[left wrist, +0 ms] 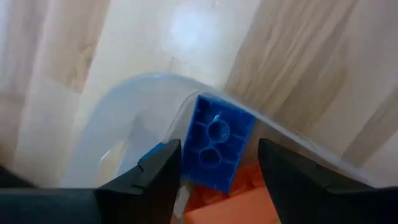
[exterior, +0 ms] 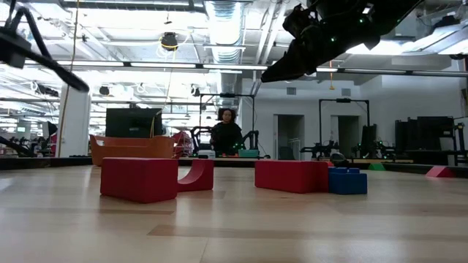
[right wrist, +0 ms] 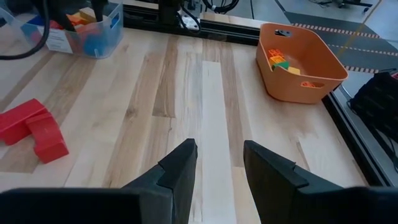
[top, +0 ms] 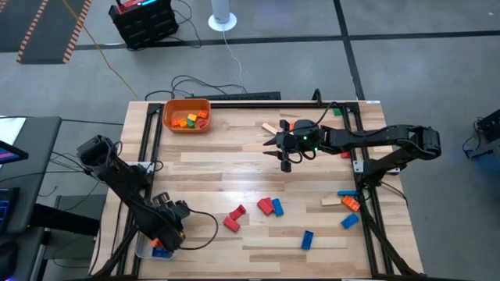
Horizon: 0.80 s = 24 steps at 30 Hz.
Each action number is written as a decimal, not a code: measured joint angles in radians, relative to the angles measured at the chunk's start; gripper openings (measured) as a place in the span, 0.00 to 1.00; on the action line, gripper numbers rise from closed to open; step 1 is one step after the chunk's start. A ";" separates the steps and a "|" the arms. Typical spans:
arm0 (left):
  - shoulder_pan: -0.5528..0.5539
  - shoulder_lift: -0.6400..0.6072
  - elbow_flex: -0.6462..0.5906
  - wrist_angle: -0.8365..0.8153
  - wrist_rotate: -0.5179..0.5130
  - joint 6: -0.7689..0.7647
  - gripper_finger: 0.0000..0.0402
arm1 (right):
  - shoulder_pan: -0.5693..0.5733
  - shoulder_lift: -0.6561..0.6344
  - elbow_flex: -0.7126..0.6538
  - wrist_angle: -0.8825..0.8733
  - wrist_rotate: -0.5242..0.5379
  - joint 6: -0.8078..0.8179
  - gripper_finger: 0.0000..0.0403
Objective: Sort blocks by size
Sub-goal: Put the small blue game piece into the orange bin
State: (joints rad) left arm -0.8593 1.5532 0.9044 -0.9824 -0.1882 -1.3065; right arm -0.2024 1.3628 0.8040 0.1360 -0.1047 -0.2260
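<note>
- Left tool point(top: 166, 234) is seen poised over the clear tub point(top: 144, 248) at the desk's point(top: 234, 168) near-left corner; its fingers stand apart on either side of a blue block point(left wrist: 216, 142) that leans on the tub's wall over an orange block point(left wrist: 233, 202), and no grip on it can be made out, so a grasp at it is judged to be under way.
- Some sorting is judged done: several blocks lie in the tub, and others in the orange bin point(top: 187, 115), far across the desk from the tub.
- Red blocks point(top: 234, 217) and blue blocks point(top: 308, 239) are left loose on the desk to the right of the tub.
- Right tool point(top: 276, 143) hangs above the desk, right of the orange bin, with its fingers partly open and nothing held between them.
- More loose blocks point(top: 347, 203) remain along the desk's right edge, the side farthest from the tub, so much of the task is judged still to be done.
- No brand, label or writing can be read anywhere.
</note>
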 joint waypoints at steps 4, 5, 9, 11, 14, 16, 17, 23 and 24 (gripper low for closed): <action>0.001 -0.002 -0.051 0.056 0.010 0.010 0.50 | 0.000 0.000 0.000 -0.001 0.000 0.000 0.41; 0.001 -0.002 -0.058 0.060 0.011 0.009 0.49 | 0.000 0.000 0.000 0.000 0.000 0.000 0.41; 0.001 -0.002 -0.067 0.066 0.014 0.010 0.44 | 0.000 0.000 0.000 -0.001 0.000 0.000 0.41; 0.001 -0.002 -0.070 0.074 0.015 0.014 0.39 | 0.000 0.000 0.000 -0.001 0.000 0.000 0.41; 0.001 -0.002 -0.071 0.081 0.019 0.019 0.32 | 0.000 0.000 0.000 -0.001 0.000 0.000 0.41; 0.001 -0.004 -0.067 0.076 0.020 0.015 0.32 | 0.000 0.000 0.000 -0.001 0.000 0.000 0.41; 0.001 -0.008 -0.064 0.075 0.022 0.015 0.32 | 0.000 0.000 0.000 -0.001 0.000 0.000 0.41; 0.006 -0.095 -0.019 0.019 0.029 -0.021 0.32 | 0.000 0.000 0.000 -0.001 0.000 0.000 0.41; 0.006 -0.115 -0.014 0.009 0.028 -0.030 0.32 | 0.000 0.000 0.000 -0.001 0.000 0.003 0.41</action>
State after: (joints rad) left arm -0.8529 1.4380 0.8905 -0.9738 -0.1601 -1.3367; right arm -0.2028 1.3628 0.8040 0.1352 -0.1047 -0.2234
